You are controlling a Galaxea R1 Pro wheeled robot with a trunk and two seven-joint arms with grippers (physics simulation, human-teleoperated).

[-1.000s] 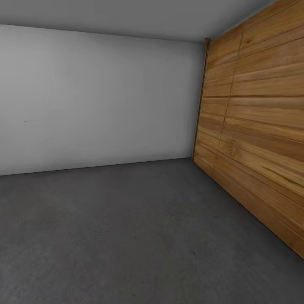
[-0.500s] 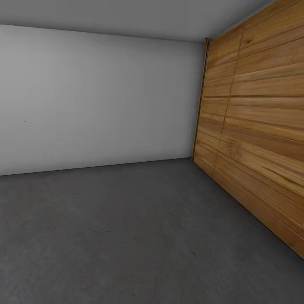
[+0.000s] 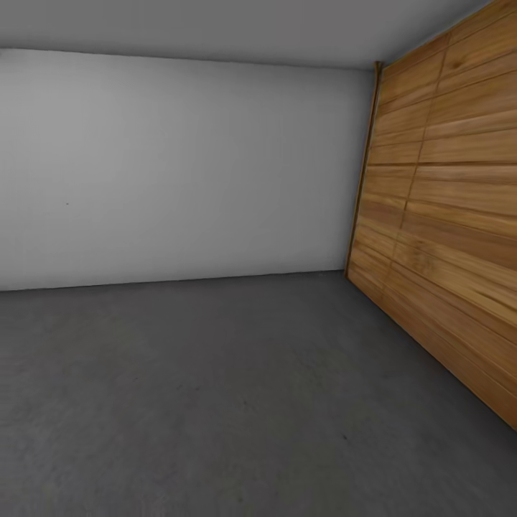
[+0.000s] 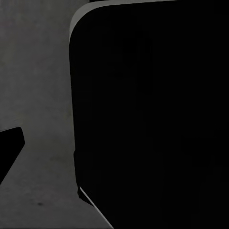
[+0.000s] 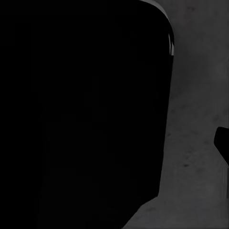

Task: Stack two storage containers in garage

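I am in the garage, and the two storage containers are out of view. The dark grey speckled floor (image 3: 215, 402) stretches ahead to a plain white-grey wall (image 3: 179, 172). A wall of horizontal honey-brown planks (image 3: 445, 230) runs along the right. In the left wrist view a large black part of my own body (image 4: 152, 114) stands over the floor (image 4: 38, 95), with a small black wedge (image 4: 9, 148) at the picture's edge. The right wrist view has the same black bulk (image 5: 81, 114) beside the floor (image 5: 195, 95), and a small dark shape (image 5: 223, 143) at the edge.
The white wall and the plank wall meet in a corner (image 3: 359, 266) ahead on the right. A grey ceiling (image 3: 215, 29) spans the top of the head view.
The whole head picture has shifted: the plank wall and the corner now sit further right, so the camera has turned a little to the left. Nothing in the room itself moved.
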